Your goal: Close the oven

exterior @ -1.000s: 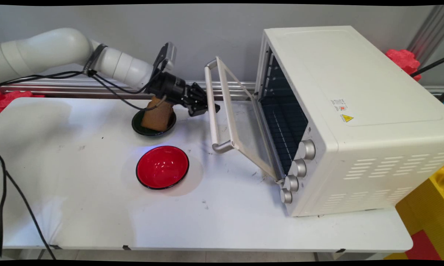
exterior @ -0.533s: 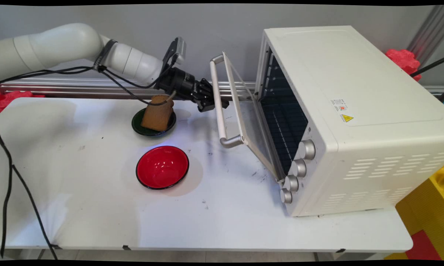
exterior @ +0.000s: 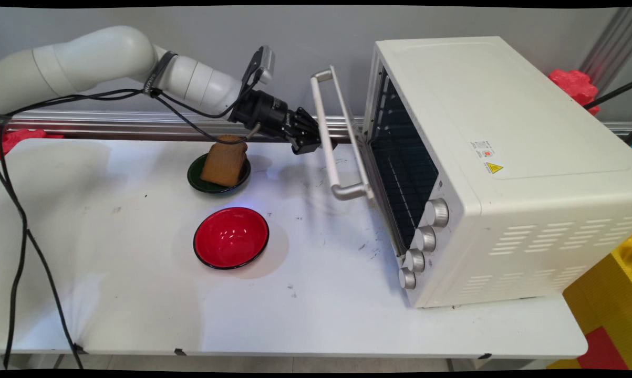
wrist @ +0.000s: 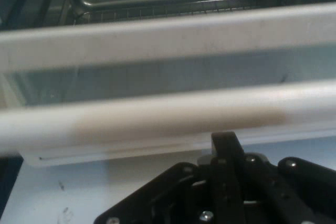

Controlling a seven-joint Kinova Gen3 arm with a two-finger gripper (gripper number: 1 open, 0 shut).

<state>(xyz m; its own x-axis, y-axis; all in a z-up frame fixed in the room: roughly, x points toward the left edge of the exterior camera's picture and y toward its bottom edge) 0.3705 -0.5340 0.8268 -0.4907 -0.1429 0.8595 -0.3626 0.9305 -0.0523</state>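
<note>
Jaws of the black two-finger gripper: pressed up against the pale metal bar handle of the oven door; they are closed.
White desk: carries every item below.
Cream-white toaster oven, right half of desk: four silver knobs on the near front corner, glass door part-way open, tilted out to the left.
Glossy red bowl with a black rim: near centre, well apart from the arm.
Dark green round dish: beyond the red bowl, near the wrist.
Brown slice of toast: leaning in that dish.
</note>
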